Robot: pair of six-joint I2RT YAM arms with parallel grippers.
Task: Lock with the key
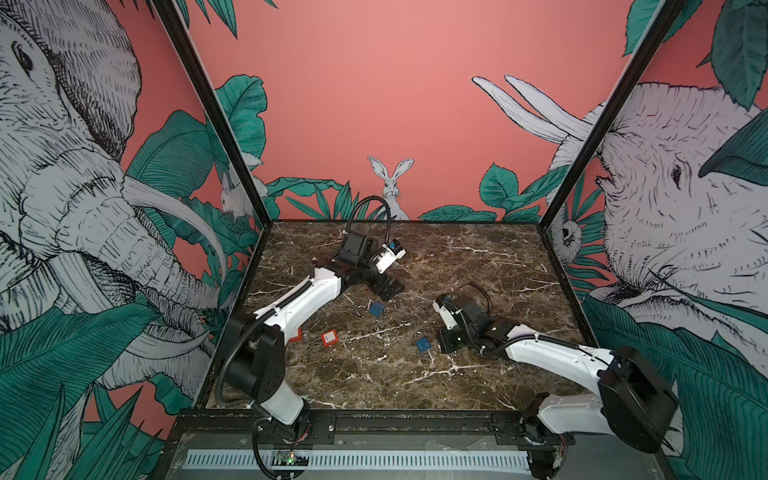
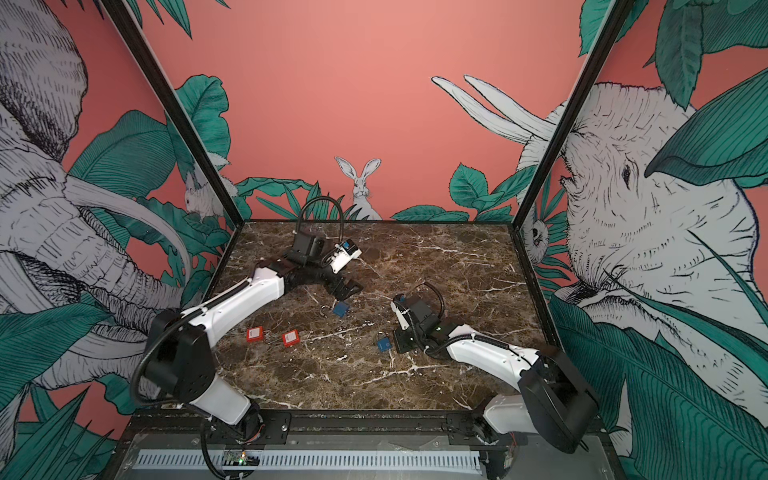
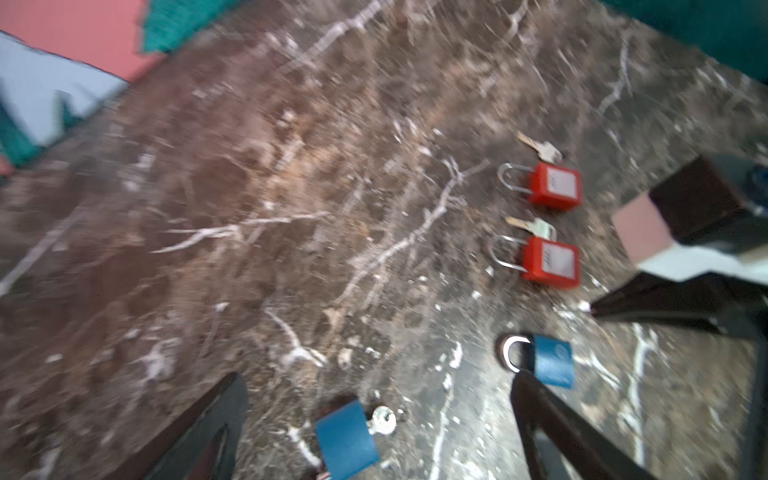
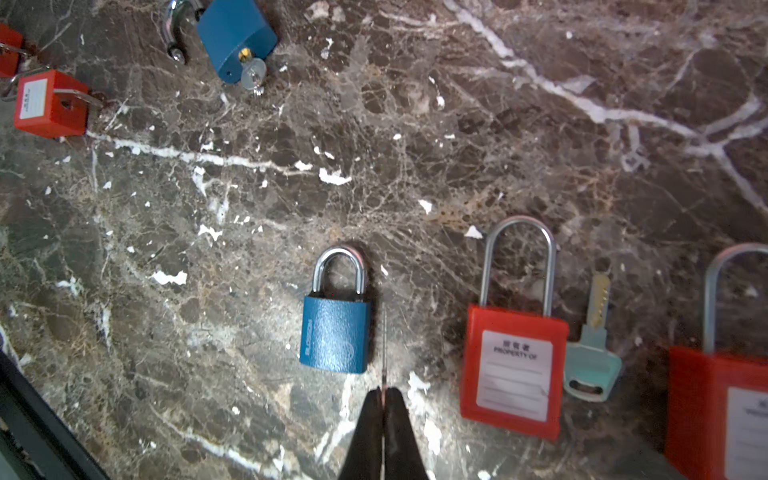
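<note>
Near right I logged the right gripper [image 4: 384,392], jaws together and empty, beside a shut blue padlock [image 4: 336,334]. Farther, mid-table, lay the open blue padlock [image 1: 376,309], key [image 4: 253,75] in its cylinder, left gripper [image 1: 390,289] spread wide, empty, just beyond. I judged locking unfinished: next, shackle [image 1: 360,311] pressed home, key turned.

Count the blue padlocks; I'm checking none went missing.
2. The closed blue padlock lies nearer the front; the open blue padlock, key inserted, farther back. Others may be hidden.
</note>
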